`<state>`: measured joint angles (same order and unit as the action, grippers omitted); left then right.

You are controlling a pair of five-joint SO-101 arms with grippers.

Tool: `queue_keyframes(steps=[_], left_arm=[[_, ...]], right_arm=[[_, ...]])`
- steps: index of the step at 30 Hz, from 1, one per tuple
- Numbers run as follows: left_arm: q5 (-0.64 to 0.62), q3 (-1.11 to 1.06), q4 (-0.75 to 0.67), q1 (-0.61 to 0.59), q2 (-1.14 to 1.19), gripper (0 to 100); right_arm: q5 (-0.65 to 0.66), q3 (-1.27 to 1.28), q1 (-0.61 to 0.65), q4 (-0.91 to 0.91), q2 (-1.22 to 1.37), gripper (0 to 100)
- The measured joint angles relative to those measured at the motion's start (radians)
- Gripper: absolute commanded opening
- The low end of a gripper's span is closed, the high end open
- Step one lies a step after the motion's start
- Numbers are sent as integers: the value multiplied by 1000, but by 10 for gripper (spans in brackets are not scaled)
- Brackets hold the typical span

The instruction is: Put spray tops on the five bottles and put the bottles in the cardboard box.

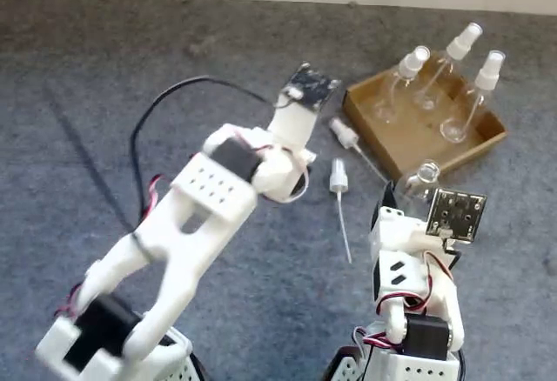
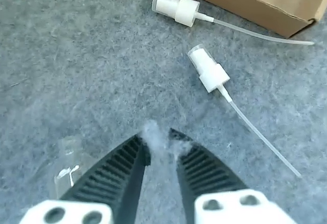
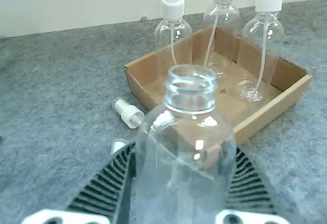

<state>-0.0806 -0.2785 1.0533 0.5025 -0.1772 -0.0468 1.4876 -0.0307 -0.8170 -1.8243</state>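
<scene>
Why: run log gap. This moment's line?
right claw: shut on uncapped bottle | left claw: shut | box: three capped bottles | loose spray tops: two

White arms [image 1: 200,216], black ribbed end effector [image 2: 159,150]

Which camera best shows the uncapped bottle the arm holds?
The right wrist view: the uncapped bottle stands close up in the right tool, open neck plain. The high view catches its neck from above, beside the cardboard box.

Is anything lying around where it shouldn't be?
Yes. One spray top and a second spray top lie loose on the grey carpet beside the cardboard box, off any bottle. The bottle in the right pincer has a bare, open neck.
</scene>
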Motion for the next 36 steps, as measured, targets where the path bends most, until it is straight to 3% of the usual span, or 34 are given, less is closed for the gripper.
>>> queue_keyframes(steps=[6, 13, 20, 36], left_arm=[[-14, 152, 0, 0, 264, 286], [-201, 328, 0, 0, 516, 364], [-302, 411, 0, 0, 641, 369], [-318, 586, 3, -14, 870, 368]], right_arm=[[0, 2, -86, 34, 0, 159], [-2, 57, -130, 103, -2, 159], [-2, 57, -130, 103, -2, 159], [-2, 57, -130, 103, -2, 159]])
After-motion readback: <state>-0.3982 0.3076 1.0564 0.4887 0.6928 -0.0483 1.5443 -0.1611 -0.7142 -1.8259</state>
